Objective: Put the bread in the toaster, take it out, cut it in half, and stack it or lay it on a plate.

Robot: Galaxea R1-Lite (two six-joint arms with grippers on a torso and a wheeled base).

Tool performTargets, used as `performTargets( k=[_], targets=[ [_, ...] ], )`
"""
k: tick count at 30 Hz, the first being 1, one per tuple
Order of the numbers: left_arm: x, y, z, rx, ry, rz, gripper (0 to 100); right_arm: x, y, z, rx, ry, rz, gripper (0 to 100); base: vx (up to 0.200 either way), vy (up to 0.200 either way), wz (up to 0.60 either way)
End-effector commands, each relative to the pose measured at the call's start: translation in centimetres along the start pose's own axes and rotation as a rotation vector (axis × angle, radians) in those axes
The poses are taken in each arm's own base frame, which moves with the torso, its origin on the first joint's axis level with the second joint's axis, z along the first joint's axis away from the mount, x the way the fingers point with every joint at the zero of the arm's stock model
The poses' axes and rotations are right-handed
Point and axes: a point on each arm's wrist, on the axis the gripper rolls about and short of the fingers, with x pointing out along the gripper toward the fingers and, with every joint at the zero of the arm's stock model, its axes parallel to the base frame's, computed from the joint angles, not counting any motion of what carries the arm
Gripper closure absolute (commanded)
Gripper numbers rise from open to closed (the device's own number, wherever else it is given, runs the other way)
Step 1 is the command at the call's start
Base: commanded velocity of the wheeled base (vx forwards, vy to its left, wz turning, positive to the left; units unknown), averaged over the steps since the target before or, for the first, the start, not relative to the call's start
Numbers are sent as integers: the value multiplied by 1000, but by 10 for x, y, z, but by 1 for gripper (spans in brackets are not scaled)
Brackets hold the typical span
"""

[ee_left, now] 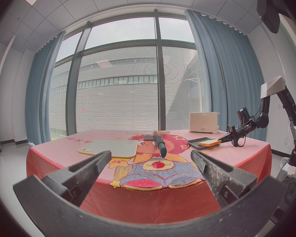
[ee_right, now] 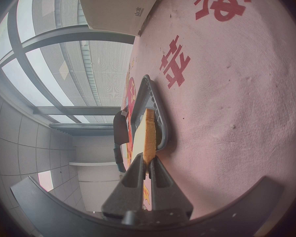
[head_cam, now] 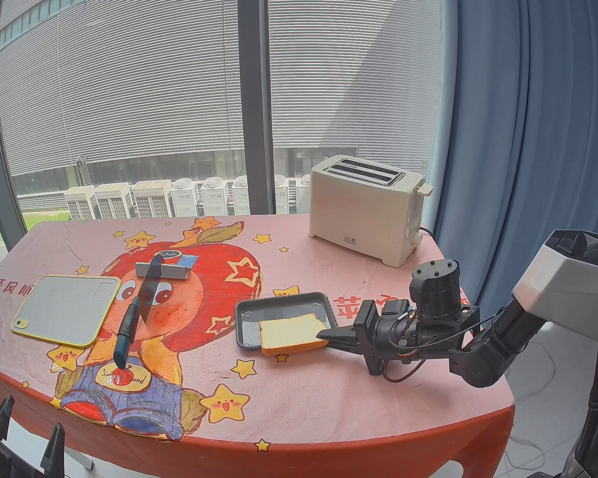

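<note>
Bread [head_cam: 292, 333] clamped at tray [head_cam: 279, 305] rim

Head view: the bread is seen lying partly over the tray's near rim. Its right edge is held between the narrowed fingers of the right gripper [head_cam: 325, 335], in front of the toaster [head_cam: 365, 207].

Left wrist view: the left gripper [ee_left: 150, 155] is spread wide off the table's [ee_left: 240, 155] near edge, well apart from the bread.

Right wrist view: the bread's crust is pinched between both fingers.

Pink tablecloth [head_cam: 379, 393] (cartoon apple print); blue curtain [head_cam: 531, 101] far R; window [head_cam: 126, 68] behind.

The clothed table [head_cam: 379, 399] bears a toaster [head_cam: 362, 210], tray [head_cam: 279, 307], cutting board [head_cam: 66, 308] and knife [head_cam: 138, 310].
</note>
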Motion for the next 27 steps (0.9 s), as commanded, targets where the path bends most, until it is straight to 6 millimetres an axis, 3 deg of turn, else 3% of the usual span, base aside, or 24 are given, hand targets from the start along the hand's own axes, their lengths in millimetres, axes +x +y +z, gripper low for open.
performTargets(
  k=[1, 27],
  targets=[
    [0, 0, -5, 0, 1, 0, 0, -1, 3, 0, -9, -2, 14, 100, 0, 0, 0],
    [0, 0, -5, 0, 1, 0, 0, -20, 34, -7, -62, -16, 95, 100, 0, 0, 0]
  ],
)
